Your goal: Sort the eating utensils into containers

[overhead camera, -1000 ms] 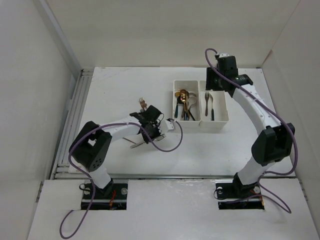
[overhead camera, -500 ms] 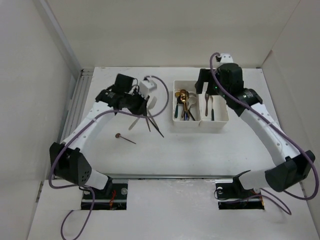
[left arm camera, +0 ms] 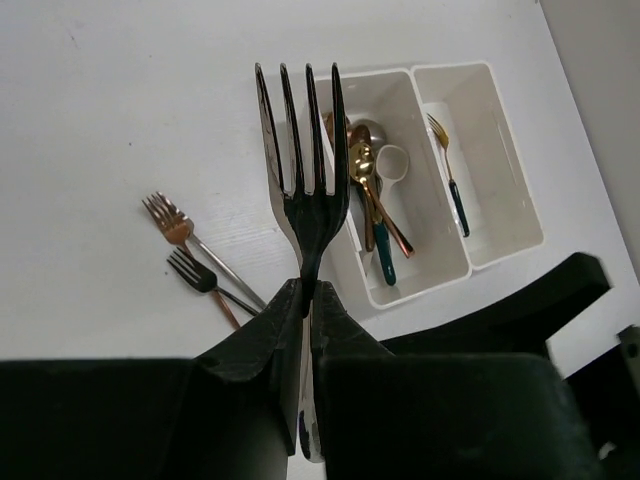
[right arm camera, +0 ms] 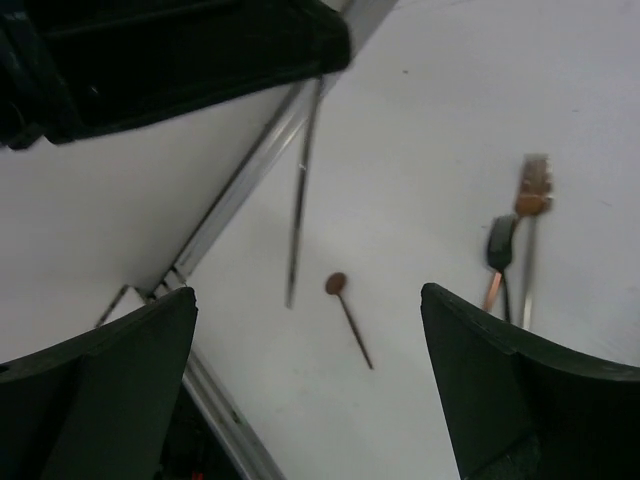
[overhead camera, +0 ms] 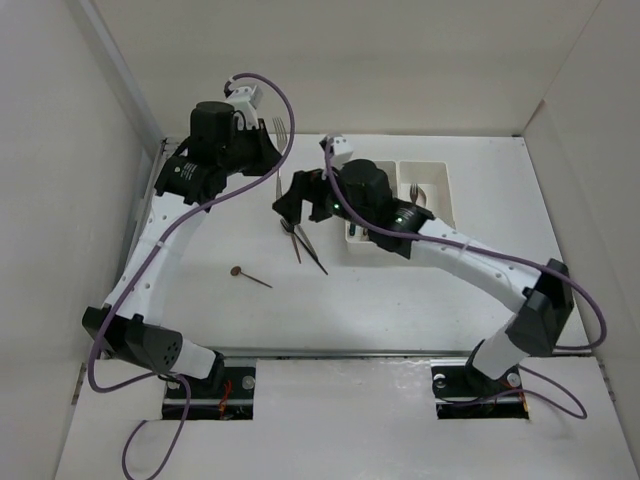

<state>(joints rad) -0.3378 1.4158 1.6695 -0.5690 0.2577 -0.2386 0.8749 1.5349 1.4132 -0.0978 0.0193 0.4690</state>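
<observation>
A black fork is gripped in the tightly closed left end effector, tines pointing away from the fingers, high over the left half of the bench. On the bench, a small copper spoon is seen lying alone. A copper fork and a dark fork are laid to its right, handles converging. The right end effector is spread wide, holding nothing, above the bench near them. At right, the joined white containers are shown: spoons are piled in the left one, and a gold fork is laid in the right.
</observation>
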